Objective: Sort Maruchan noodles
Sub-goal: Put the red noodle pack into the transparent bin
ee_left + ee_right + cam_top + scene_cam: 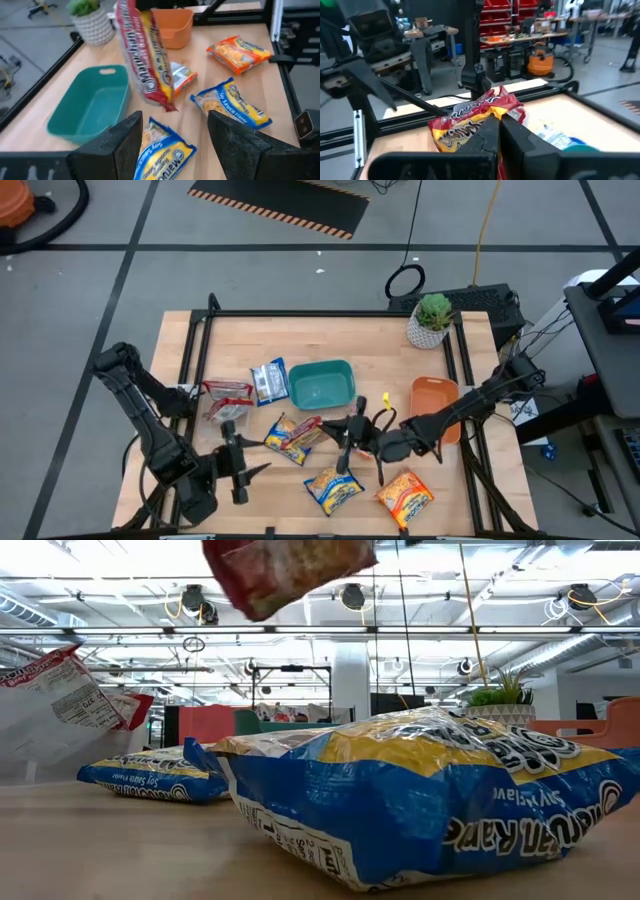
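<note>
right gripper (pixel 347 432) is clamping a red-and-yellow noodle packet (pixel 470 122) and lifting it clear of the table, just in front of the teal bin (pixel 322 384). left gripper (pixel 240 467) is waiting with fingers apart and empty, well in front-left of the bin. sorting looks barely begun - the bin is showing empty, and other packets are lying loose around it: blue-and-yellow packet (pixel 335 489), orange packet (pixel 405 497), red packet (pixel 228 400), silver packet (pixel 269 380). orange tray (pixel 434 395) is sitting just right of the bin.
</note>
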You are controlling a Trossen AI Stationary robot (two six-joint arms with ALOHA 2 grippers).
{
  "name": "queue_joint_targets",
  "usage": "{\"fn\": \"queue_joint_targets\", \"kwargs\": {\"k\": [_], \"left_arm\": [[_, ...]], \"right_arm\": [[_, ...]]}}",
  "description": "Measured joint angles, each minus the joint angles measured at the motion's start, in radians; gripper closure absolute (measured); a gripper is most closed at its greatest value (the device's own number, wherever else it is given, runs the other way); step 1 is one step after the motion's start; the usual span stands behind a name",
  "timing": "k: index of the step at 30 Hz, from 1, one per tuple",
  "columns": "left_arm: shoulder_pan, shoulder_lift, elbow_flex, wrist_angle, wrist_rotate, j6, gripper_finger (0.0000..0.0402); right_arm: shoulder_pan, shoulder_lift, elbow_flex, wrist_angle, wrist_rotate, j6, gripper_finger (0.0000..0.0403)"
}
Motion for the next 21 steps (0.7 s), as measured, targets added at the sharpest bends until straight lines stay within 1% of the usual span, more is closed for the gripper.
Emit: {"fn": "queue_joint_targets", "kwargs": {"k": [4,8,11,18,21], "left_arm": [[0.009,0.03,0.0,0.082,-0.004,0.117,0.0171],[0.025,0.054,0.0,0.107,-0.002,0.18,0.0162],[0.042,0.068,0.0,0.111,-0.004,0.18,0.0133],[0.087,0.075,0.0,0.122,-0.028,0.133,0.0039],[0.101,0.075,0.0,0.153,-0.027,0.118,0.0019]], "right_arm": [[0.032,0.0,0.022,-0.007,0.058,-0.039,0.0403],[0.043,0.0,0.029,-0.009,0.066,-0.053,0.0403],[0.043,0.0,0.031,-0.008,0.066,-0.053,0.0403],[0.043,0.0,0.031,-0.008,0.065,-0.053,0.0403],[0.043,0.011,0.031,0.002,0.065,-0.053,0.0403]]}}
